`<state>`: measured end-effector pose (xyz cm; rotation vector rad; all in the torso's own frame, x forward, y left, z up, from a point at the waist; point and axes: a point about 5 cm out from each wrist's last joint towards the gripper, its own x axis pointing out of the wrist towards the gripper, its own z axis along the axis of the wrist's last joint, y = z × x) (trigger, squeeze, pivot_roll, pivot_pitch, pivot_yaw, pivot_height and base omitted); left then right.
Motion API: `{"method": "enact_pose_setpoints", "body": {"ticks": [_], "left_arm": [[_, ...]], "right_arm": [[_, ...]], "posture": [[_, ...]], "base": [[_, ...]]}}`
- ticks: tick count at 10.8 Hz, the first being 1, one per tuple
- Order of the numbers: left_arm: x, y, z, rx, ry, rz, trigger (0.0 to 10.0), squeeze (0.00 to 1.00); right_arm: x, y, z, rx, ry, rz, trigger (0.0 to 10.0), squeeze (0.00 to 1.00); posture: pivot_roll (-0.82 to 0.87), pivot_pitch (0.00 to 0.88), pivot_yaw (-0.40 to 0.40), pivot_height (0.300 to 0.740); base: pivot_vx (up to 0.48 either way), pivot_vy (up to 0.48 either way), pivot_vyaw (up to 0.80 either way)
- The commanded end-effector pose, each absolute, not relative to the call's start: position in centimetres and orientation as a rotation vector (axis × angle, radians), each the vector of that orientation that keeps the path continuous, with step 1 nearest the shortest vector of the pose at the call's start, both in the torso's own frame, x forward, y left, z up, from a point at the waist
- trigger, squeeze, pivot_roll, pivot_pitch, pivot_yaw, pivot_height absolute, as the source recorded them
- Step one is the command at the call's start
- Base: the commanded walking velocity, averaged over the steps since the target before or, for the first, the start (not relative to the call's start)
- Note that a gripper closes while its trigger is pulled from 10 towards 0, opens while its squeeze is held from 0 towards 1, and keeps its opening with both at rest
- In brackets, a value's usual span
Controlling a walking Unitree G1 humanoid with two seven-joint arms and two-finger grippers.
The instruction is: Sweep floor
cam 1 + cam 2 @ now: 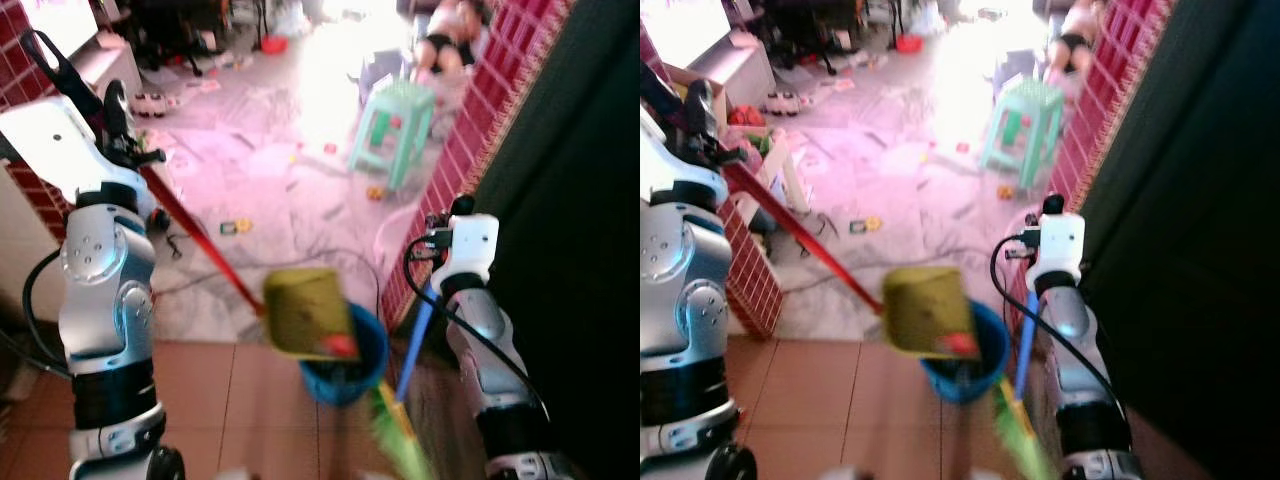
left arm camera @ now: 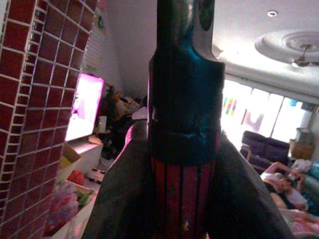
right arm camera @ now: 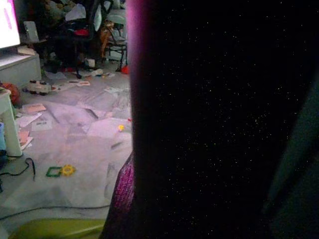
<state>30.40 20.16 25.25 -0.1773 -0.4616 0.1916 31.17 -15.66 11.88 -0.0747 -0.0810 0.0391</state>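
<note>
Currently a dustpan and a broom are carried, one in each arm, toward a littered floor.

At upper left, the left gripper (image 1: 85,85) is pinched on the red handle (image 1: 195,240) of the yellow-green dustpan (image 1: 305,312), held over a blue bucket (image 1: 345,375) at lower centre. At centre right, the right gripper (image 1: 440,262) meets the blue-handled broom (image 1: 412,345); its finger state cannot be told. The bucket could be knocked over by the swinging pan, and the floor cable (image 1: 330,255) snagged by the broom.
</note>
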Motion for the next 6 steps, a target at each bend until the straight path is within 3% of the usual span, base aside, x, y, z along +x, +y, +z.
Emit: {"method": "enact_pose_setpoints", "body": {"ticks": [1,2,6], "left_arm": [[29.9,20.7,26.9,-0.145,-0.548,0.214,10.0,0.0],[29.9,20.7,26.9,-0.127,-0.553,0.214,10.0,0.0],[30.0,19.3,25.4,-0.095,-0.521,0.172,10.0,0.0]], "right_arm": [[31.5,-14.7,12.9,-0.059,-0.126,0.067,10.0,0.0],[31.4,-14.7,12.7,-0.059,-0.12,0.067,10.0,0.0],[31.5,-14.1,12.8,-0.049,-0.13,0.069,10.0,0.0]], "posture": [[-0.03,0.0,-0.045,0.74],[-0.03,0.0,-0.052,0.74],[-0.04,0.0,-0.031,0.74]], "base": [[0.48,0.0,0.0],[0.379,0.0,0.0],[0.0,0.0,0.0]]}}
